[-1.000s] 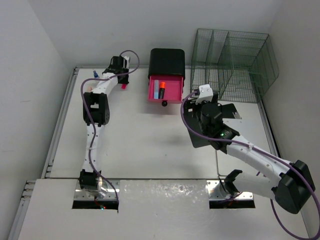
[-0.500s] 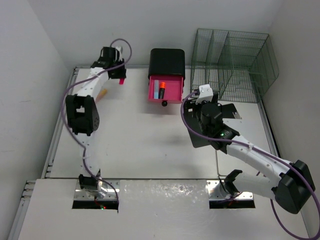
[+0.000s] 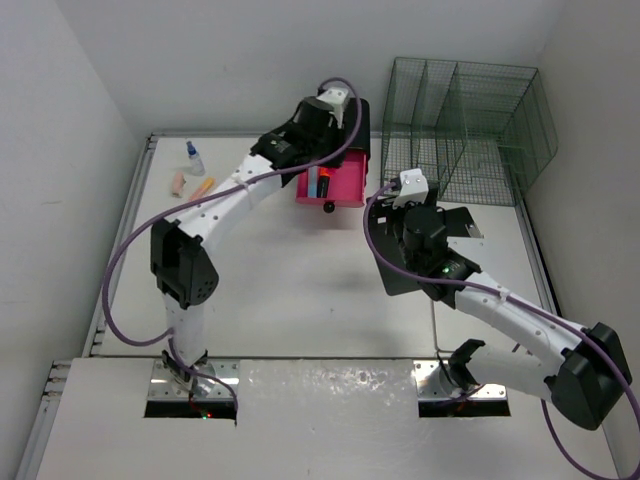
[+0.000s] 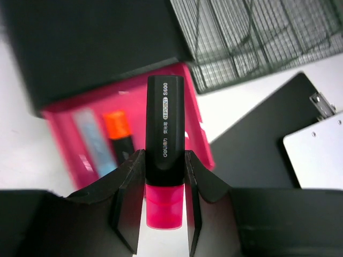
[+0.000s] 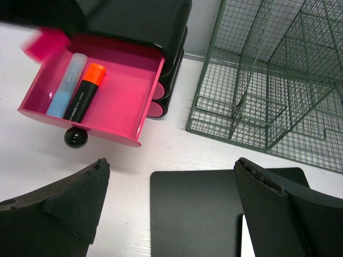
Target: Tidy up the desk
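Note:
My left gripper (image 3: 306, 138) is shut on a pink highlighter with a black cap (image 4: 165, 128) and holds it above the open pink drawer (image 3: 342, 185) of a black box (image 3: 352, 118) at the back of the white desk (image 3: 290, 290). The drawer (image 5: 123, 91) holds an orange highlighter (image 5: 86, 88) and a pale blue tube (image 5: 67, 80). My right gripper (image 3: 405, 195) is open and empty, and hovers over the back-left corner of a black clipboard (image 5: 203, 214), to the right of the drawer.
A green wire rack (image 3: 465, 120) stands at the back right. A small bottle (image 3: 192, 152), an orange pen (image 3: 203, 187) and a peach-coloured item (image 3: 178, 182) lie at the back left. The clipboard (image 3: 400, 265) carries white paper.
My left arm has swung from the back-left corner to the right, carrying the pink highlighter to above the drawer. The right arm has not moved.

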`<move>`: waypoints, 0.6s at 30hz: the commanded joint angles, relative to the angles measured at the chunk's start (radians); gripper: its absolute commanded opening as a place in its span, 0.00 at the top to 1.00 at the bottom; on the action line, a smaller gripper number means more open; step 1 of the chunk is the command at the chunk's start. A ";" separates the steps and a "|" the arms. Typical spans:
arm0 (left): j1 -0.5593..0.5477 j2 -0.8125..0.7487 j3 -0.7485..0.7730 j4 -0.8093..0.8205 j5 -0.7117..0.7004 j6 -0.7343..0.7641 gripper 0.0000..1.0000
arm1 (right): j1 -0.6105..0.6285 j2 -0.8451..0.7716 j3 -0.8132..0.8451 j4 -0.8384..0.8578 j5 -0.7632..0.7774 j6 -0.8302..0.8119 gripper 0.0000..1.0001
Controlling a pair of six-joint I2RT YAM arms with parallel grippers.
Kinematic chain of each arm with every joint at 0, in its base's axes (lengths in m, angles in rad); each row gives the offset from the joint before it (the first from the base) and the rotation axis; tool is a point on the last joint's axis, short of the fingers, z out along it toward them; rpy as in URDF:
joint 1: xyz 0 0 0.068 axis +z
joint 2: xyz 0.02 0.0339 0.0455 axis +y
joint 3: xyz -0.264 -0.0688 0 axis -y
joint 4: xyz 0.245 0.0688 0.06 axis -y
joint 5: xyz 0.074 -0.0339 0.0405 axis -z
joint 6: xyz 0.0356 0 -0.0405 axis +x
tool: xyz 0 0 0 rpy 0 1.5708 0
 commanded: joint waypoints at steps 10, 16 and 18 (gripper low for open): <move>-0.021 0.136 0.048 -0.046 -0.084 -0.112 1.00 | -0.007 -0.027 -0.007 0.060 0.009 0.003 0.05; -0.023 0.178 0.068 -0.039 -0.107 -0.109 1.00 | -0.005 -0.024 -0.005 0.059 0.012 0.000 0.05; -0.023 0.194 0.098 -0.035 -0.122 -0.107 1.00 | -0.005 -0.027 -0.005 0.060 0.012 0.000 0.05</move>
